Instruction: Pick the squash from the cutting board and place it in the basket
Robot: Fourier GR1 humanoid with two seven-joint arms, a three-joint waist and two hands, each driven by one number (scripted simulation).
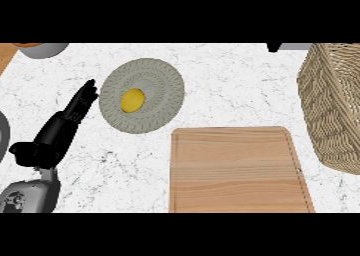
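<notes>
Head view: a yellow, rounded squash [133, 100] is seen resting in a round, woven grey basket [162, 80], not on the smooth rectangular wooden cutting board [238, 170]. The left hand [74, 112] is held beside the basket, fingers straight, released. A coarse wicker hamper [338, 105] is placed on the white marbled counter [235, 65].

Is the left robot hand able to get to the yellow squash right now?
Probably yes. The left robot hand is open beside the round grey basket, and nothing lies between it and the squash inside.

Yellow squash [133, 100] sits in round grey basket [164, 87], left of bare cutting board [238, 170].
</notes>
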